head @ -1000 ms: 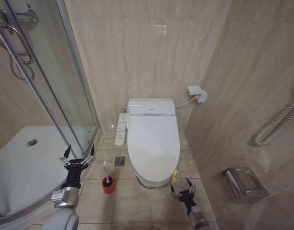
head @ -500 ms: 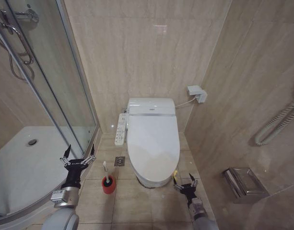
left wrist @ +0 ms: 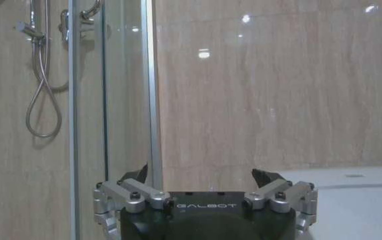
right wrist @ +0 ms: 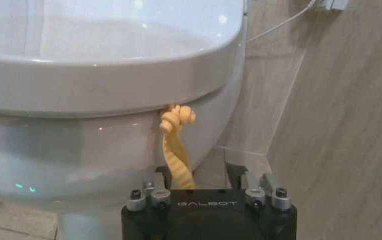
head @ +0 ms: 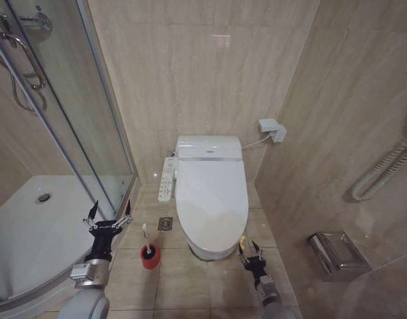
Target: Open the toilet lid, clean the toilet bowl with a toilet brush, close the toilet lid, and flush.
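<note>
Since a second ago the right gripper point(head: 251, 256) has crept forward across the floor tiles to the front right of the toilet bowl point(head: 206, 251), and its fingers have drawn in only partly, still well open around the yellow strap point(right wrist: 175, 150). In the right wrist view the strap runs down between the fingers, though they do not pinch it yet; the gripper is still closing on it. The left gripper point(head: 109, 220) hangs spread open and empty above the floor beside the shower door point(head: 83, 133), close to the toilet brush point(head: 146, 236) standing in its red cup point(head: 149, 256).

The toilet lid point(head: 212, 197) lies shut, flat over the bowl, its front rim overhanging the pedestal. It reads as stiff, glossy plastic, light enough to swing on its rear hinge but too slick and broad for a direct pinch (the rim offers little to bite). The strap is the sensible hold: soft, knotted at the lid's front edge, slack until pulled, so the lid would likely lag and then come up in an arc; a hard tug could slip the loop.

The word GALBOT is printed on both gripper bodies in the wrist views. The control panel point(head: 167, 178) beside the seat carries buttons whose markings cannot be read.
</note>
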`<state>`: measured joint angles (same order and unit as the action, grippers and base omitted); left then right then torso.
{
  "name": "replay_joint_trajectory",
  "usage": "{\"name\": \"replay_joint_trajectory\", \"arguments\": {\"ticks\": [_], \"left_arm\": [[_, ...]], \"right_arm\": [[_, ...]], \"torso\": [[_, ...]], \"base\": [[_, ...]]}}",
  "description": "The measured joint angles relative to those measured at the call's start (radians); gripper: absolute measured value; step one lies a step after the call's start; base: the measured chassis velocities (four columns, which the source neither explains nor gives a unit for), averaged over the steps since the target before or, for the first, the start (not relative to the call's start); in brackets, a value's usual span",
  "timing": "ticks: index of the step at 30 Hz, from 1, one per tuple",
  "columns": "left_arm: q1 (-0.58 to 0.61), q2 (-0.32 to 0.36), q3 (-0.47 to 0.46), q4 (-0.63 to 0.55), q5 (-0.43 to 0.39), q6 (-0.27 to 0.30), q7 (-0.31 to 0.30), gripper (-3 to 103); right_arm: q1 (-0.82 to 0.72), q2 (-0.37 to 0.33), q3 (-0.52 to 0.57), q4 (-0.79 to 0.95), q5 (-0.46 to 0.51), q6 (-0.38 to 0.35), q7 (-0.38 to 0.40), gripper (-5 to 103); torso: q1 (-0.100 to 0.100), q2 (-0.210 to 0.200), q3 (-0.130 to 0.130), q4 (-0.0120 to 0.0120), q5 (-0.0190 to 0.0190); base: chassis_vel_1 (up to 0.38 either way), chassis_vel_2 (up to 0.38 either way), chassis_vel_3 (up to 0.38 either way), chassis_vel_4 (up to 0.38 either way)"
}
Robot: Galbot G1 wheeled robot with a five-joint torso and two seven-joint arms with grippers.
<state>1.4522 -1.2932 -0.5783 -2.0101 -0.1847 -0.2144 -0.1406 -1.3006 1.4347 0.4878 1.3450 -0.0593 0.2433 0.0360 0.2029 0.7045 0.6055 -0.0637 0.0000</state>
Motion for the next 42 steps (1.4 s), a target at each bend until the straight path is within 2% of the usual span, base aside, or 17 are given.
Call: {"name": "replay_joint_trajectory", "arguments": {"ticks": [3,4,10,11,18,19,25,28,42], "left_arm": [[0.000,0.000,0.000,0.000,0.000,0.000,0.000,100],[0.000,0.000,0.000,0.000,0.000,0.000,0.000,100],[0.000,0.000,0.000,0.000,0.000,0.000,0.000,100],[0.000,0.000,0.000,0.000,0.000,0.000,0.000,100],[0.000,0.000,0.000,0.000,0.000,0.000,0.000,100],[0.000,0.000,0.000,0.000,0.000,0.000,0.000,100],[0.000,0.000,0.000,0.000,0.000,0.000,0.000,100],[0.000,0.000,0.000,0.000,0.000,0.000,0.000,100],[0.000,0.000,0.000,0.000,0.000,0.000,0.000,100]], "right_arm": [[0.002,-0.001,-0.001,0.000,-0.001,0.000,-0.001,71],[0.002,-0.001,-0.001,0.000,-0.001,0.001,-0.001,43],[-0.001,-0.002,0.000,0.002,-0.002,0.006,-0.005,43],[-0.002,-0.003,0.001,0.002,-0.002,0.007,-0.006,16],[-0.011,-0.007,0.007,0.007,0.001,0.017,-0.008,16],[-0.012,-0.008,0.008,0.007,0.002,0.019,-0.008,1],[-0.024,-0.004,0.020,0.042,0.064,0.022,0.005,1],[-0.034,-0.002,0.029,0.102,0.120,0.009,0.016,1],[-0.040,-0.002,0.062,0.332,0.261,-0.046,0.062,1]], "torso": [[0.000,0.000,0.000,0.0000,0.0001],[0.000,0.000,0.000,0.0000,0.0001],[0.000,0.000,0.000,-0.0003,0.0001],[0.000,0.000,0.000,-0.0003,0.0001],[0.000,0.000,0.000,-0.0003,0.0001],[0.000,0.000,0.000,-0.0003,0.0001],[0.000,0.000,0.000,-0.0003,0.0001],[0.000,0.000,0.000,-0.0003,0.0002],[0.000,0.000,0.000,-0.0005,0.0003]], "base": [[0.000,0.000,0.000,0.000],[0.000,0.000,0.000,0.000],[0.000,0.000,0.000,0.000],[0.000,0.000,0.000,0.000],[0.000,0.000,0.000,0.000],[0.000,0.000,0.000,0.000],[0.000,0.000,0.000,0.000],[0.000,0.000,0.000,0.000],[0.000,0.000,0.000,0.000]]}}
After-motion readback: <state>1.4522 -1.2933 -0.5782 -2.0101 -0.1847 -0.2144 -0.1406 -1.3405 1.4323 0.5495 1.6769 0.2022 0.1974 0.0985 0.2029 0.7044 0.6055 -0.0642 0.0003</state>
